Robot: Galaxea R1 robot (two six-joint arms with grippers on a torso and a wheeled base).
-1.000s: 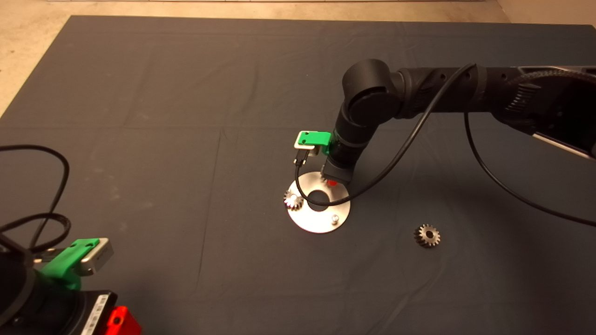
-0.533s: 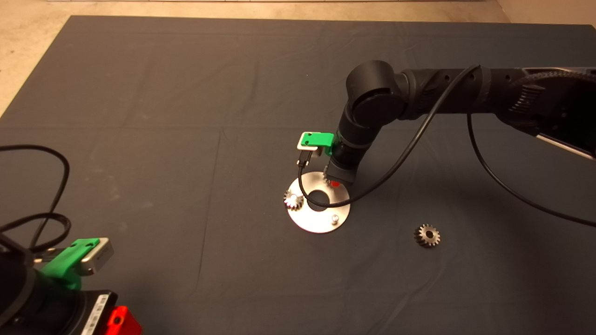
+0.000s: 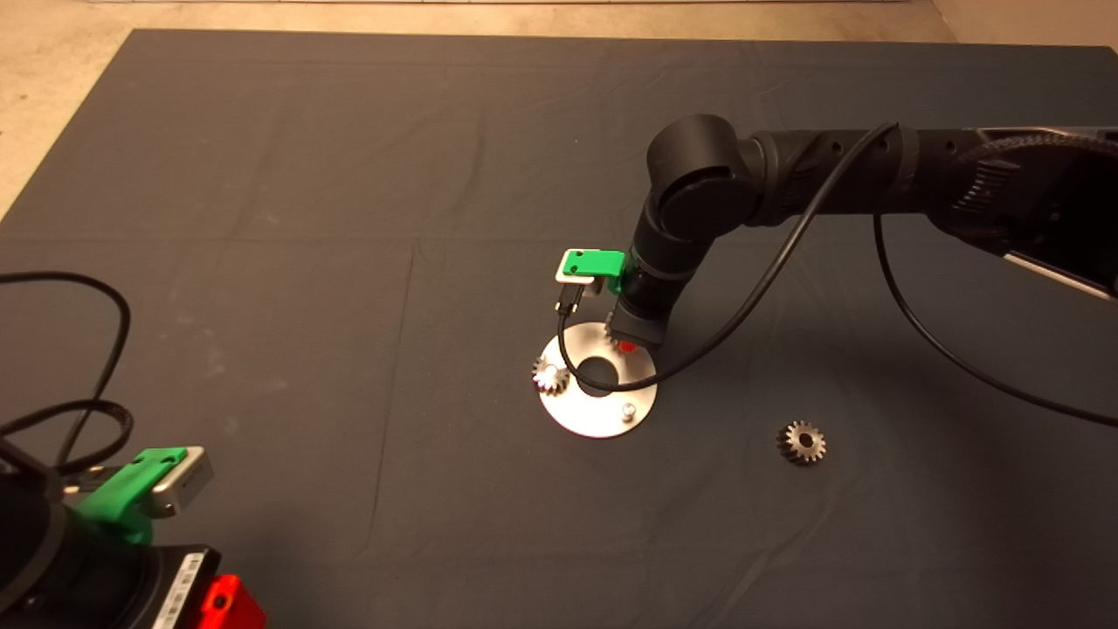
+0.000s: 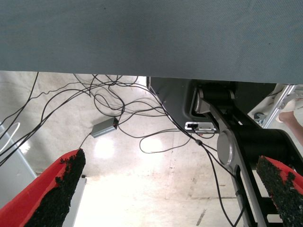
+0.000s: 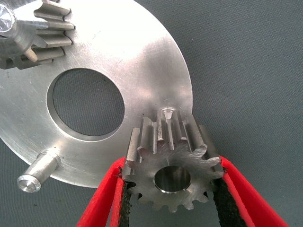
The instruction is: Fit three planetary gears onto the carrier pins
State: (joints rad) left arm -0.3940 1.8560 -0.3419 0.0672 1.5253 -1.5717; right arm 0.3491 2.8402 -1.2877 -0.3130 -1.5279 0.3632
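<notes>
Three planetary gears are in view. One gear (image 5: 173, 168) is pinched between the two red fingers of the right gripper (image 5: 171, 189), its bore facing the wrist camera and its teeth held by the black pads (image 5: 127, 196) on either side. It is held just above the rim of the carrier disc (image 3: 597, 386), over the far pin, whose foot shows just past the gear's teeth; whether the gear touches that pin cannot be told. A second gear (image 3: 550, 375) is already seated on the pin at the disc's left edge, with the pin's bright end showing through its bore (image 5: 6, 22). The third gear (image 3: 802, 441) lies flat on the dark mat (image 3: 349, 262), well apart from the disc to its right. One pin (image 3: 627, 409) at the disc's near right edge stands bare (image 5: 38, 171), and the central hole (image 5: 86, 104) of the disc is open to the mat beneath.

In the head view the right arm (image 3: 786, 175) is seen coming in from the right, its wrist turned down over the far edge of the disc, with a black cable (image 3: 751, 288) looping across the disc. The left gripper (image 3: 223, 603) is parked at the lower left edge of the mat, its fingers (image 4: 57, 189) spread wide with nothing between them; cables on a pale floor (image 4: 142, 189) are shown past the mat's edge in its wrist view.
</notes>
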